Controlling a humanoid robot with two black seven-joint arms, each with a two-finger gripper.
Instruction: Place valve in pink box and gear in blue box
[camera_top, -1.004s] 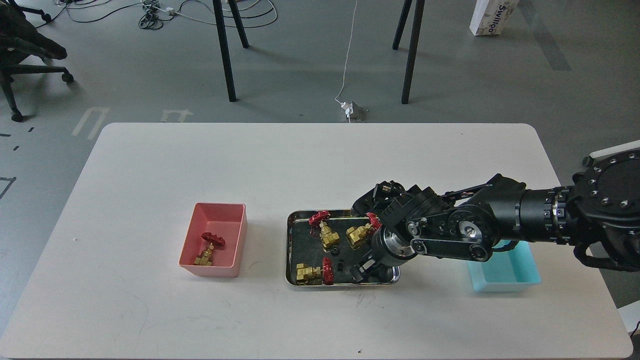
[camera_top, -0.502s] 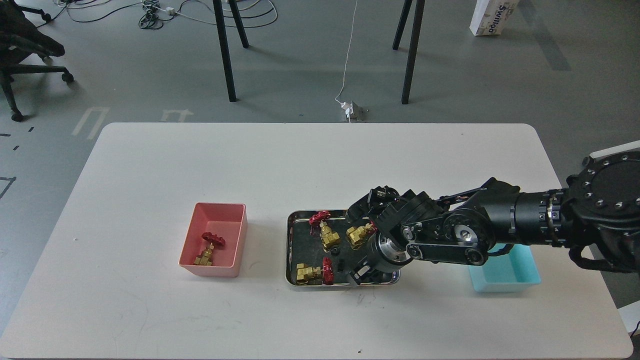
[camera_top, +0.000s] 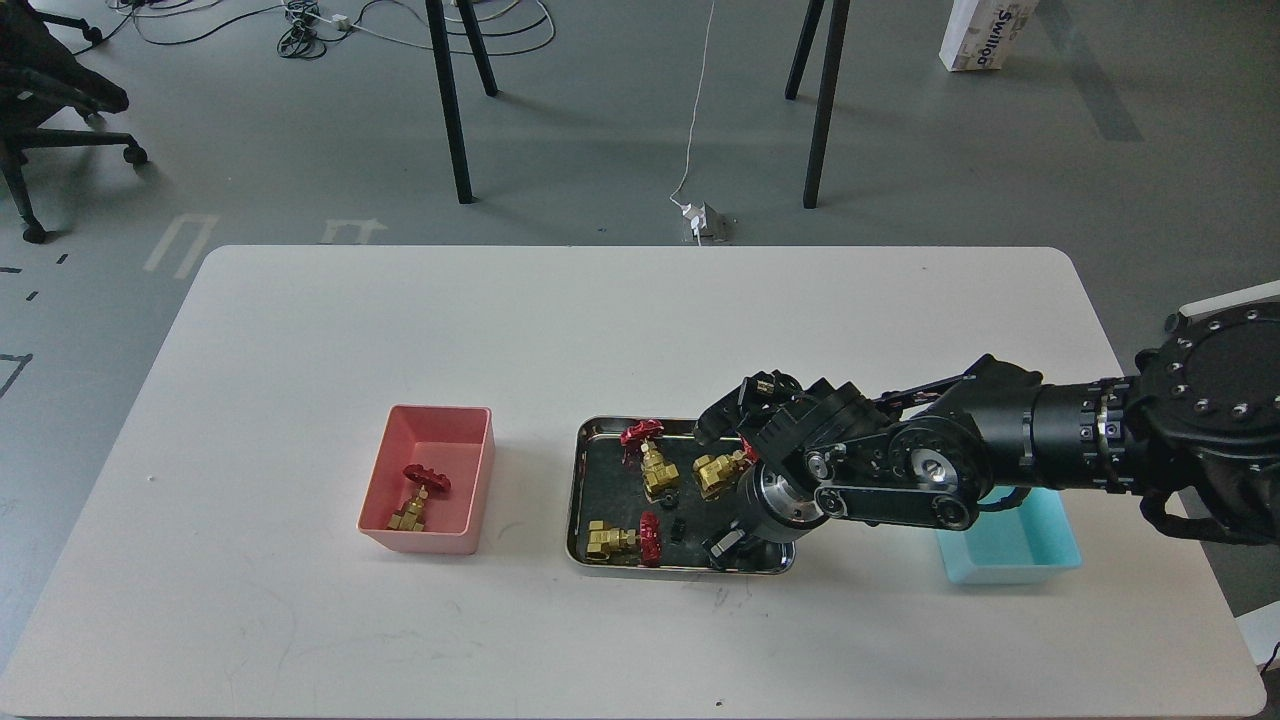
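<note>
My right arm reaches in from the right, and its gripper (camera_top: 727, 546) is down in the front right corner of the shiny steel tray (camera_top: 582, 430). The fingers are dark and I cannot tell them apart. Three brass valves with red handwheels lie in the tray: one at the back (camera_top: 650, 462), one beside the wrist (camera_top: 718, 472) and one at the front left (camera_top: 620, 540). A tiny black round part, probably the gear (camera_top: 668, 497), lies mid-tray. Another valve (camera_top: 417, 496) lies in the pink box (camera_top: 440, 425). The blue box (camera_top: 1020, 550) is partly hidden behind my forearm. My left gripper is out of view.
A small blocky black part (camera_top: 678, 528) lies in the tray just left of the gripper. The white table (camera_top: 640, 320) carries the pink box on the left, the tray in the middle and the blue box on the right. Chair and table legs stand beyond the far edge.
My right gripper is still in the tray's front right corner. The tray has shifted slightly to the left and turned a little.
</note>
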